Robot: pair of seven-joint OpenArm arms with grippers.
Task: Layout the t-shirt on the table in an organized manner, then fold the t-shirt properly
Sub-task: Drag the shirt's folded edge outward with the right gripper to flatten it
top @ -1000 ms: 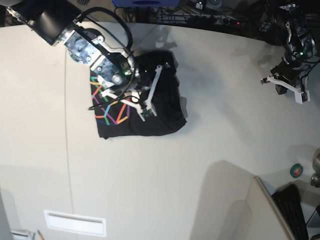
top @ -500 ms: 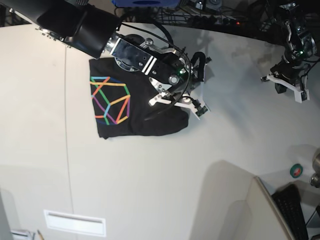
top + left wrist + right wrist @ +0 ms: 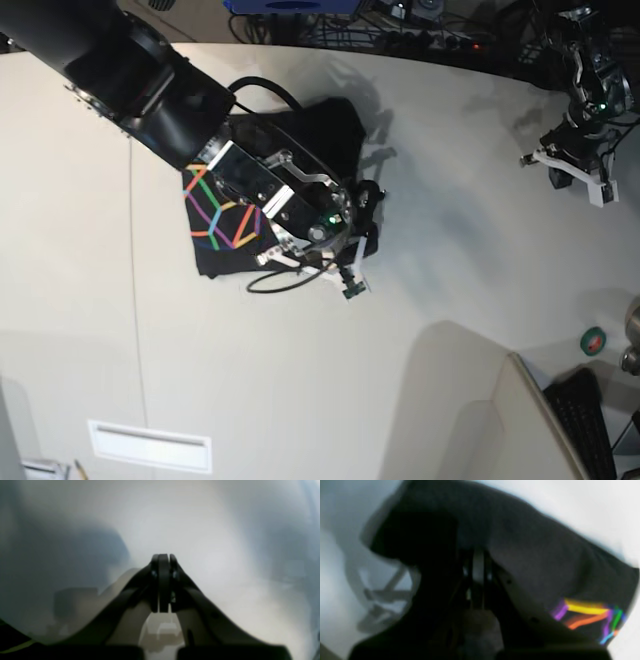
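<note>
The black t-shirt (image 3: 320,125) lies folded on the off-white table (image 3: 450,250), its rainbow print (image 3: 222,208) at the left side. My right gripper (image 3: 338,274) is at the shirt's lower right edge. In the right wrist view the gripper (image 3: 478,552) has its fingers together with the black cloth (image 3: 545,562) spread beneath the tips, and the print (image 3: 587,617) shows at lower right. My left gripper (image 3: 572,175) hangs far right, away from the shirt. In the left wrist view it (image 3: 163,561) is shut and empty over the blurred table (image 3: 200,517).
A white rectangular plate (image 3: 150,445) lies near the front left. A green tape roll (image 3: 592,342), a keyboard (image 3: 592,425) and a beige panel (image 3: 525,420) stand at the front right. Cables run along the back edge. A seam (image 3: 135,300) crosses the table.
My right arm has swung from the shirt's upper right down to its lower right edge, with the cloth there lying about as before. The left arm has not moved.
</note>
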